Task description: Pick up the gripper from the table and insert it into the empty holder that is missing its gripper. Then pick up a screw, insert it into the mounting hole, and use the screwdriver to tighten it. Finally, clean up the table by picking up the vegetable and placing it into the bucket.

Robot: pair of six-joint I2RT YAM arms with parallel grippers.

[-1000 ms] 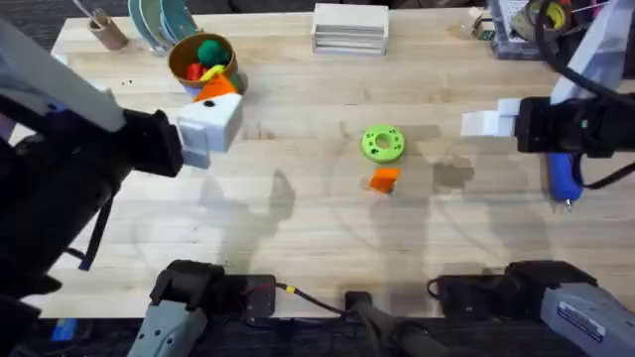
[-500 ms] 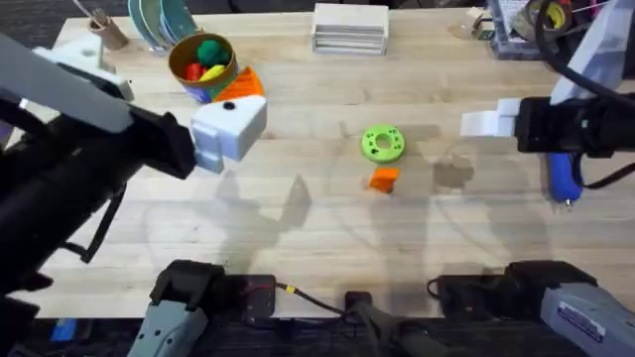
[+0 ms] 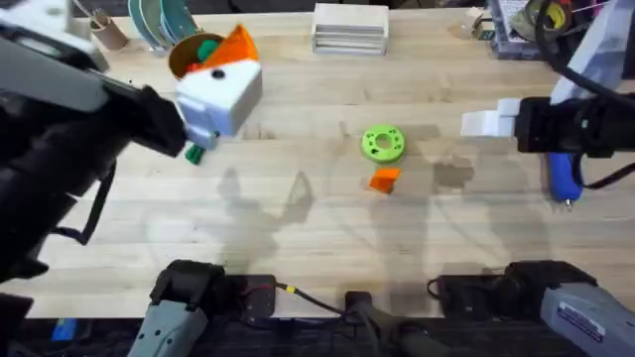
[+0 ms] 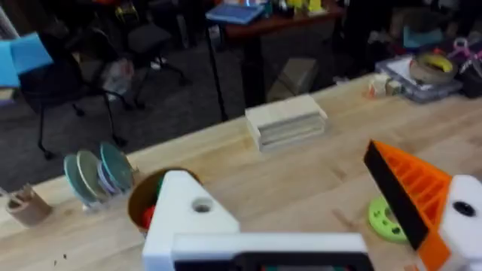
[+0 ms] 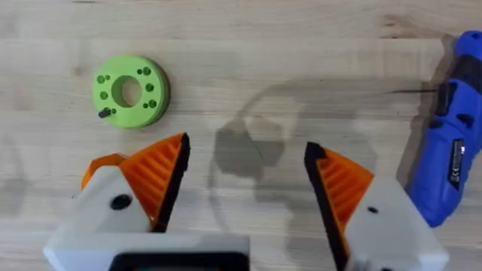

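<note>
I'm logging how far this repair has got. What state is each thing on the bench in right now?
left gripper: jaws open, empty
holder: bare, no orange tip fitted
gripper: lying loose on the table, near the green disc
right gripper: jaws open, empty
screwdriver: lying on the table, not held
bucket: upright, coloured toys inside

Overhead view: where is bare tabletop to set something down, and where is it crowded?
Bare wood runs along the near edge below the green disc and orange gripper, and between the disc and the white stacked block. Crowded: the far left around the bucket under the left gripper, and the right by the screwdriver.
</note>
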